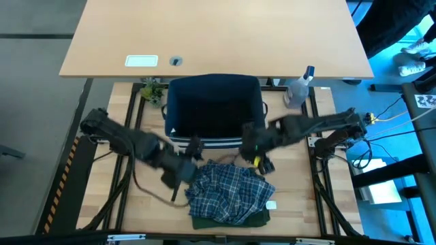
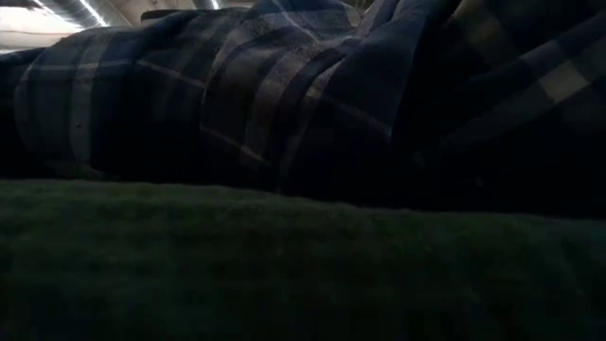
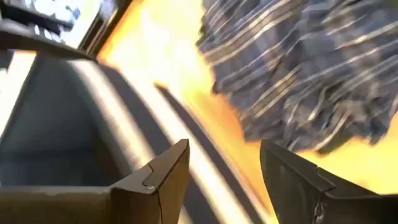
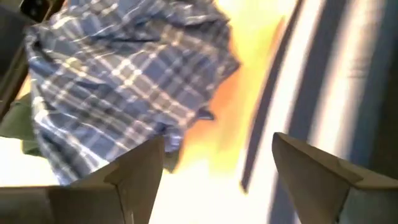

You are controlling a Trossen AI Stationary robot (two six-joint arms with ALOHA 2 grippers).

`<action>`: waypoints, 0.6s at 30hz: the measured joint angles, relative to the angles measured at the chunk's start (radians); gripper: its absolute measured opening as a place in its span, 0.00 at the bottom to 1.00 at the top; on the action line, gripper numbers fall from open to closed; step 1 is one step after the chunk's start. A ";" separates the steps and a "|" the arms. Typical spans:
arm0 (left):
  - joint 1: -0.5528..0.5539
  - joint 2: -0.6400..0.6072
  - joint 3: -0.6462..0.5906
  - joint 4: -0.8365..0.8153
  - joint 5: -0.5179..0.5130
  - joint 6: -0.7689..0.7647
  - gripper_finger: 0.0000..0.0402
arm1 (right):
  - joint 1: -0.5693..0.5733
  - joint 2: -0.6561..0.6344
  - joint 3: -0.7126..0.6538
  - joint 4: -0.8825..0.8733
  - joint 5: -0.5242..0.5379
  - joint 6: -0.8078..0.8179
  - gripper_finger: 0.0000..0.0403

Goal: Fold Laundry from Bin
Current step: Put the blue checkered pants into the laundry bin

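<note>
Low view is almost wholly blocked: the plaid shirt (image 2: 284,85) fills its upper part and the dark olive-green garment (image 2: 284,275) its lower part, so neither arm shows there, and only a bit of the room's ceiling. From above, the green garment (image 1: 228,219) is mostly buried under the shirt (image 1: 228,192), only its front edge peeking out near the worktop (image 1: 146,204) front.

On the left, the left gripper (image 1: 178,178) sits just beside the shirt's left edge, its fingers (image 3: 165,180) spread apart with nothing between them; its wrist view shows bare wood and the bin's striped wall past them, the shirt (image 3: 305,68) ahead and clear of the tips. The bin (image 1: 214,109) stands behind the pile, its inside too dark to tell what it holds.

On the right, the right gripper (image 1: 259,158) hovers between the bin's front corner and the shirt's back right edge, fingers (image 4: 137,174) wide apart and empty, the shirt (image 4: 124,81) ahead of them. A clear spray bottle (image 1: 298,88) stands past the bin's right side. Bare wood lies open on both flanks of the pile.
</note>
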State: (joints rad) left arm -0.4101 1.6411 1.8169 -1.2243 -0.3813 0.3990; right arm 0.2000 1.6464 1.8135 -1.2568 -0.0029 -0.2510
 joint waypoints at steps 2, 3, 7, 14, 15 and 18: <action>-0.053 0.001 -0.074 0.063 -0.024 -0.023 0.47 | 0.057 0.001 -0.056 0.032 0.016 0.058 0.74; -0.076 0.001 -0.113 0.092 -0.034 -0.040 0.47 | 0.085 0.001 -0.086 0.054 0.026 0.086 0.74; -0.144 0.001 -0.267 0.285 -0.047 -0.110 0.47 | 0.193 0.001 -0.204 0.146 0.056 0.166 0.74; -0.245 0.010 -0.483 0.713 -0.050 -0.132 0.47 | 0.365 0.001 -0.373 0.366 0.063 0.267 0.74; -0.256 0.010 -0.521 0.765 -0.050 -0.133 0.47 | 0.387 0.001 -0.397 0.400 0.062 0.273 0.74; -0.280 0.025 -0.614 0.899 -0.057 -0.134 0.47 | 0.452 0.001 -0.463 0.468 0.071 0.277 0.74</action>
State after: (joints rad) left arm -0.6897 1.6661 1.2034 -0.3254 -0.4387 0.2646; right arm 0.6516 1.6474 1.3508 -0.7891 0.0678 0.0257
